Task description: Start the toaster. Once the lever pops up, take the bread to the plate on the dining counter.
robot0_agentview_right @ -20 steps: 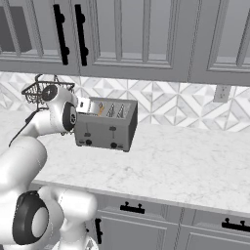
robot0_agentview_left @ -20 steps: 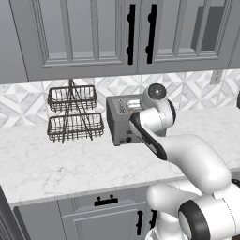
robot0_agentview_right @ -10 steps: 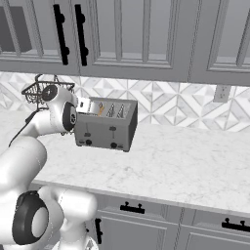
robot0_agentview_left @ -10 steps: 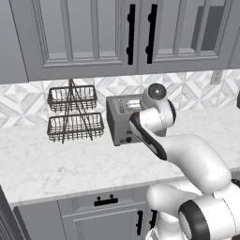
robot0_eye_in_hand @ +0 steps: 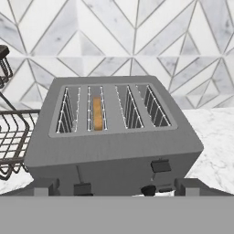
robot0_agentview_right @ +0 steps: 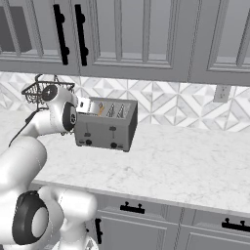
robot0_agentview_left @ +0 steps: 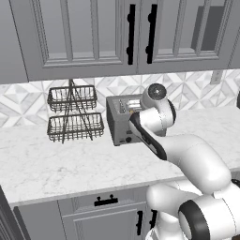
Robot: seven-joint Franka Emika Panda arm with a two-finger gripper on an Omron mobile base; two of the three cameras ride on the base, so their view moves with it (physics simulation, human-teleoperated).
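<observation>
The bread (robot0_eye_in_hand: pixel 97 113) sits low in the second slot of the toaster (robot0_eye_in_hand: pixel 114 137), the claw (robot0_eye_in_hand: pixel 116 188) spread empty just before its front, and the left lever is already down, so waiting for it to pop up and taking the bread to the plate appear left to do.

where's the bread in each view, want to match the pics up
Left base view: the bread cannot be made out; the arm covers much of the toaster top.
Right base view: bread is a thin orange sliver in a slot toward the toaster's left end.
Hand view: bread stands in the second slot from the left.
Shared landmark: the toaster, with the wire basket rack beside it.
</observation>
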